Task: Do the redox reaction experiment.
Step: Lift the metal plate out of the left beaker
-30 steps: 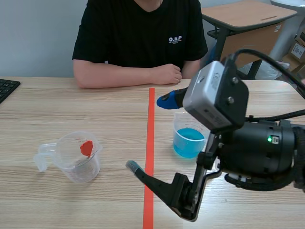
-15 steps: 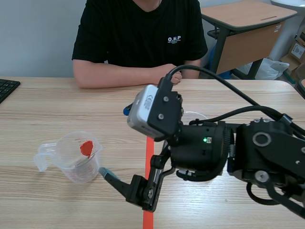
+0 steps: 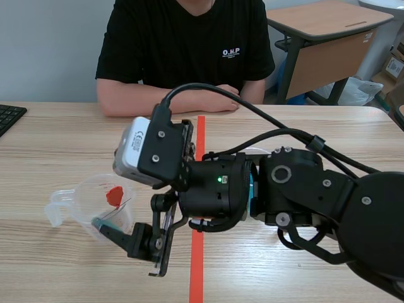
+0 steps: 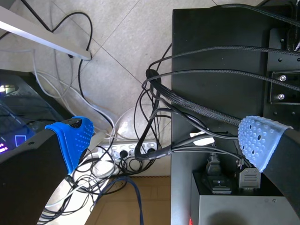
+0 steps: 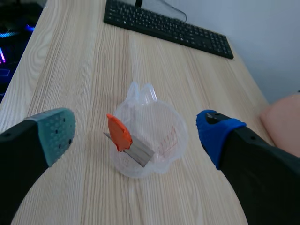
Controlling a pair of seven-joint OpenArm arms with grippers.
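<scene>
**Counter, arms and cup at one moment.** We view the light wooden counter [image 3: 57, 136] from between the arms. At 12 o'clock a person [image 3: 183, 44] in a black T-shirt sits with forearms resting on the far edge.

The right arm [image 3: 315, 196] enters from 3 o'clock. It extends across the orange-red tape line [image 3: 201, 136] into the 8 o'clock part of the counter, and a grey wrist camera [image 3: 151, 151] sits on top of it.

The right gripper [image 5: 136, 132] hangs over the measuring cup [image 5: 168, 136], with its fingers spread wide and holding nothing. In its own view the grey-green pad [image 5: 56, 131] and the blue pad [image 5: 215, 133] stand on either side of the cup. In the scene view the grey-green pad lies at the cup's 6 o'clock wall, and we cannot tell whether it touches.

The left gripper [image 4: 167, 140] is off the counter, its fingers likewise spread and empty. Below it we see a floor with a black cabinet [image 4: 220, 56] and a tangle of cables [image 4: 126, 154].

A black keyboard [image 5: 168, 28] lies ahead of the right gripper, beyond the cup. In the scene view it sits at the counter's 9 o'clock edge.

The clear plastic cup stands upright at 8 o'clock, with its handle at its own 9 o'clock. Inside it a flat metal strip [image 5: 140, 153] leans tilted. An orange-red piece [image 5: 118, 132] sits on the end of the strip nearer the grey-green pad.
</scene>
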